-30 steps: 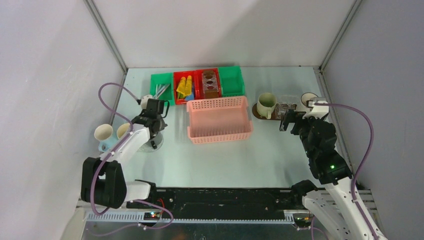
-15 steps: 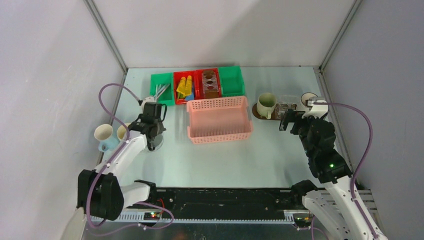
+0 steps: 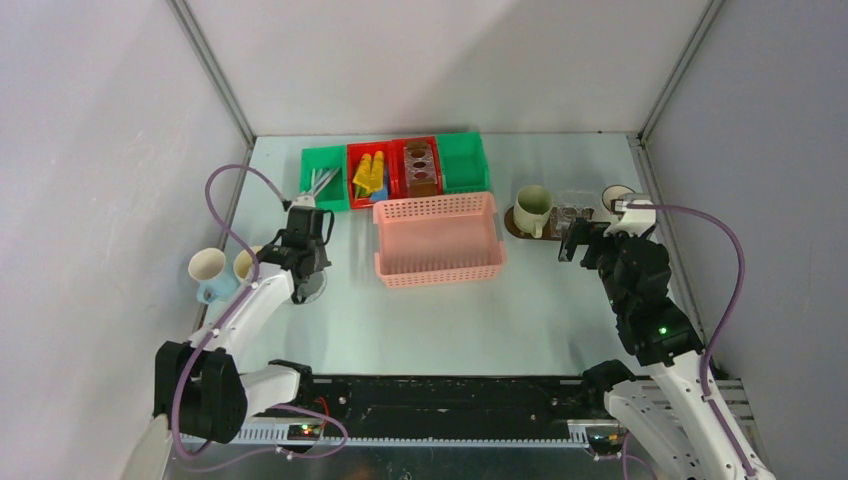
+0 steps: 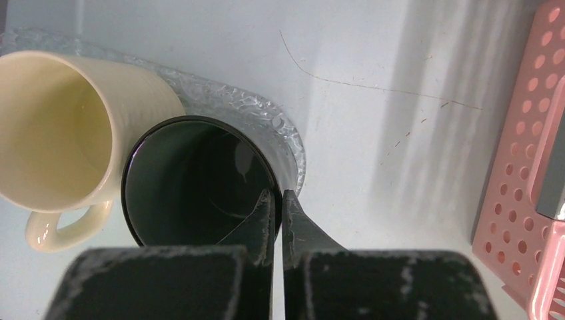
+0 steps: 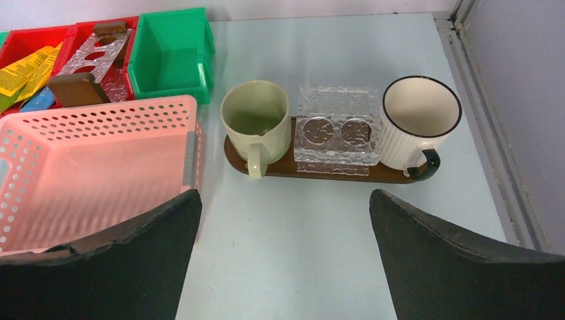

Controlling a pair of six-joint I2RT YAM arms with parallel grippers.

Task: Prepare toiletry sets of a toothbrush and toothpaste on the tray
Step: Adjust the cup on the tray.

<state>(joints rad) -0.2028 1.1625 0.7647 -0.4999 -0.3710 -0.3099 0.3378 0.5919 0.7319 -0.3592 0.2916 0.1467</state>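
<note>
Grip change, left gripper (image 4: 280, 200): now pinching dark mug (image 4: 186, 173) rim, one finger inside (cream mug (image 4: 53, 127) just left of it). Release next, probably. Tray (image 5: 386, 175) straight ahead of right gripper (image 5: 283, 193), jaws wide, nothing held.

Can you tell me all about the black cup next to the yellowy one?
The dark mug is round, glossy and black. It looks like ceramic, and it looks empty inside. It stands upright on a clear bubbly disc, right up against the cream mug. The left gripper pinches its thin rim, one finger inside and one outside. Its handle is not in view.
</note>
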